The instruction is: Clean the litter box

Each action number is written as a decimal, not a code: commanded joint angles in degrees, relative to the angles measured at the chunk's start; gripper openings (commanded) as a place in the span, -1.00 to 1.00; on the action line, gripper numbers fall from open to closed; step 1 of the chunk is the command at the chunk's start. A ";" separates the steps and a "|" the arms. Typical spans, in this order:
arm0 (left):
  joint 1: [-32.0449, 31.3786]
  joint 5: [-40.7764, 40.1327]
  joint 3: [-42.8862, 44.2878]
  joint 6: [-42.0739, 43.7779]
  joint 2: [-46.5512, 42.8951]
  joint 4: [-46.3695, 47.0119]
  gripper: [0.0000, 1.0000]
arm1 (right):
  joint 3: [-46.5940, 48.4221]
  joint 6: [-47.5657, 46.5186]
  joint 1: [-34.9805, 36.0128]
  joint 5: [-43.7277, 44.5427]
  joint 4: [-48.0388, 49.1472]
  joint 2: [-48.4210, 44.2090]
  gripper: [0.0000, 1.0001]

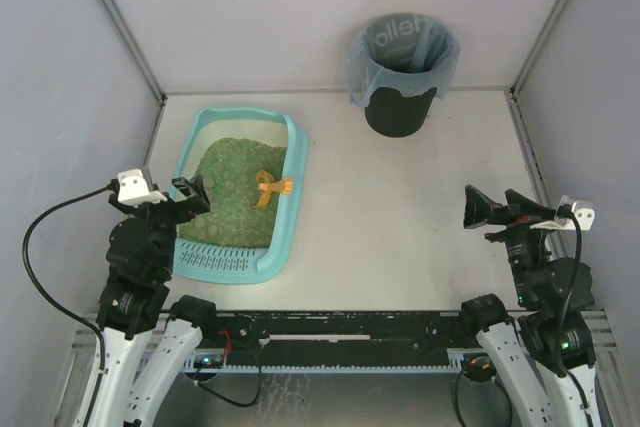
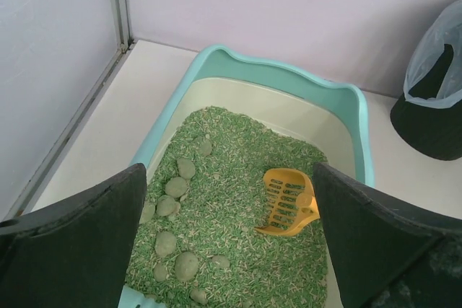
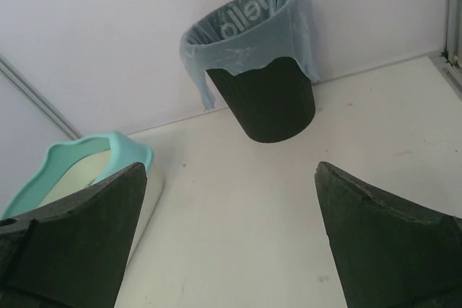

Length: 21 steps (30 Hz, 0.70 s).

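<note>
White table | one litter box | one orange scoop | one bin | left, right jaws released

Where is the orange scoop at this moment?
In the top view the orange scoop lies on the green litter inside the litter box, close to its right wall, on the left half of the table.

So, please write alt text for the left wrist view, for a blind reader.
A light-teal litter box holds green litter, with greyish-green clumps at left and an orange slotted scoop at right. The left gripper, open, shows dark fingers at both bottom corners; a black lined bin stands at the right edge.
</note>
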 commanded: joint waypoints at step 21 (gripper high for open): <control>0.62 8.66 2.92 -6.77 8.15 -3.17 0.99 | 0.27 1.62 -0.02 3.26 -3.12 2.67 1.00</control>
